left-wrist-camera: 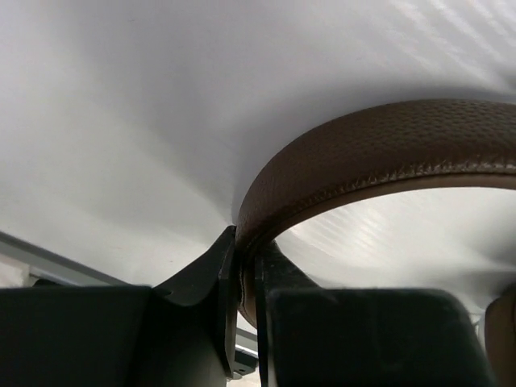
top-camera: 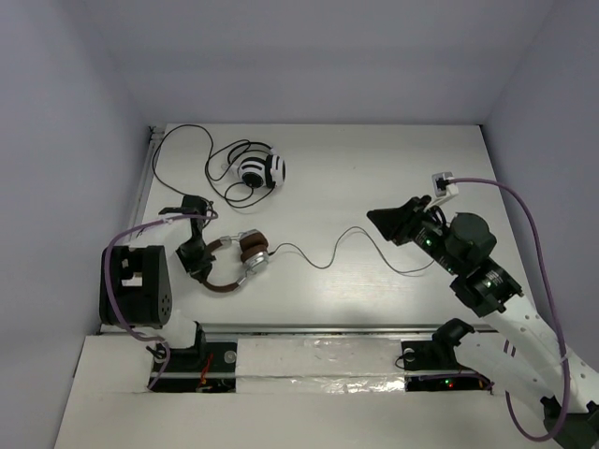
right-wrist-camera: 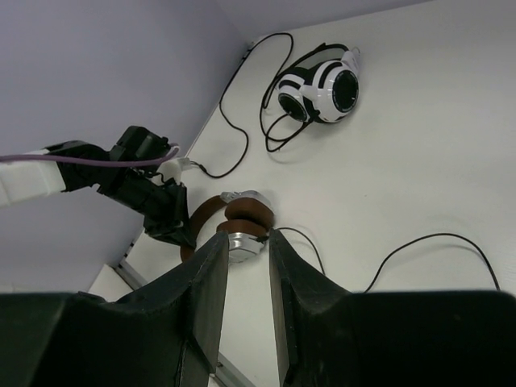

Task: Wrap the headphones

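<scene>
In the overhead view the brown headphones (top-camera: 245, 259) are found left of centre on the white table (top-camera: 374, 159), lying flat with the two silver cups close together and the headband curving toward the lower left. The headband (left-wrist-camera: 387, 145) is pinched edge-on by the left gripper (top-camera: 194, 251), whose jaws are seen in its own wrist view to be closed tight on the brown band. The right gripper (top-camera: 376, 217) is held above the table at the right of the frame, well apart from the headphones; its jaws stand a narrow way apart and nothing is held between them. The thin black cable (top-camera: 328, 257) is seen trailing loose from the cups across the middle of the table toward the right arm, in slack waves, with no turn around the headband or cups. The task is therefore judged to be at its start: a hold on the band has been made, while gathering and winding the cable is all left to do. Two sets of headphones are counted, the brown one and a black-and-white striped set (top-camera: 260, 171) toward the upper left with its own looped cord; two grippers are counted.
</scene>
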{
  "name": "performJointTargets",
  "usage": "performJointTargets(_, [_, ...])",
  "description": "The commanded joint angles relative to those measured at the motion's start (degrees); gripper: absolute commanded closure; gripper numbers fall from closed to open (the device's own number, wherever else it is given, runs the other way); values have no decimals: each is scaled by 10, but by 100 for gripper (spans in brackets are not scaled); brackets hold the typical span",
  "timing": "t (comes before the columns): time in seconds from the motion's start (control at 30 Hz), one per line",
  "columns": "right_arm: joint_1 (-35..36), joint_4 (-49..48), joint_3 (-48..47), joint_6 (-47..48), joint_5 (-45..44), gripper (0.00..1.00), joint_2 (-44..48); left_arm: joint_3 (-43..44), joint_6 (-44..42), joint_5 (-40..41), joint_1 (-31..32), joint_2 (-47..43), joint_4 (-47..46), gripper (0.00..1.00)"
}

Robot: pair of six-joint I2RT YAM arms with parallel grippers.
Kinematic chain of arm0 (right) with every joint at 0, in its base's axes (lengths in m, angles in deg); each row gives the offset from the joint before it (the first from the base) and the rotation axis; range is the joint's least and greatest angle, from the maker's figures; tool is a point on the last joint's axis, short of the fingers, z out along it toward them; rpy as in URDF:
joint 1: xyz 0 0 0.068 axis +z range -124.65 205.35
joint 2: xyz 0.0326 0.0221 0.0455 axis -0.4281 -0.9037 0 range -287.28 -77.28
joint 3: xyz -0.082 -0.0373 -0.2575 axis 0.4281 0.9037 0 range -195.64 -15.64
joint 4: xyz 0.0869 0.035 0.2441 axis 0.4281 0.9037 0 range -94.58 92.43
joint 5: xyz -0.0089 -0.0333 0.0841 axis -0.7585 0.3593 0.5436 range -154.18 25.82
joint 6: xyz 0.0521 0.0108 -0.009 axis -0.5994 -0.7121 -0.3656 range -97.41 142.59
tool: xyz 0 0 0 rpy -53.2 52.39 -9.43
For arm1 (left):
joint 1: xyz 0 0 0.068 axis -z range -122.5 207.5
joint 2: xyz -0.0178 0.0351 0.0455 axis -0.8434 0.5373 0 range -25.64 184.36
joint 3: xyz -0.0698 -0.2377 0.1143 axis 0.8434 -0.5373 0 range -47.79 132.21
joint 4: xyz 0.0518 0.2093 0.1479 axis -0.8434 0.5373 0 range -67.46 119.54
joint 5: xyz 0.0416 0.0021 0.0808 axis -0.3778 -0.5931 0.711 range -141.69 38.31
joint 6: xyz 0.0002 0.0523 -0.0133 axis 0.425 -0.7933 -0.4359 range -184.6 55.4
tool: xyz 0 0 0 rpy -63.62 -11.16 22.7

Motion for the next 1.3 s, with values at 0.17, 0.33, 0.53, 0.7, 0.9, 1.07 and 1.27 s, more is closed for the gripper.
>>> performJointTargets(0.17, [-1, -38, -4, 14, 25, 71, -43, 28, -56, -122, 2, -101, -29, 100])
performJointTargets(0.33, [-1, -53, -12, 22, 94, 100, -113, 103, -94, -268, 2, -169, -22, 100])
performJointTargets(0.53, [-1, -88, -19, 46, 157, 47, -166, 108, -93, -401, 13, -238, -76, 100])
performJointTargets(0.7, [-1, -80, -28, 74, 112, 27, -193, 111, -81, -467, 13, -266, -116, 100])
performJointTargets(0.9, [-1, -70, -34, 97, 81, 26, -224, 130, -66, -516, 20, -275, -152, 100])
performJointTargets(1.07, [-1, -117, -27, 108, 84, 26, -250, 118, -39, -557, 25, -289, -206, 100])
performJointTargets(1.27, [-1, -174, -28, 140, 72, 29, -290, 106, -15, -586, 25, -304, -252, 100])
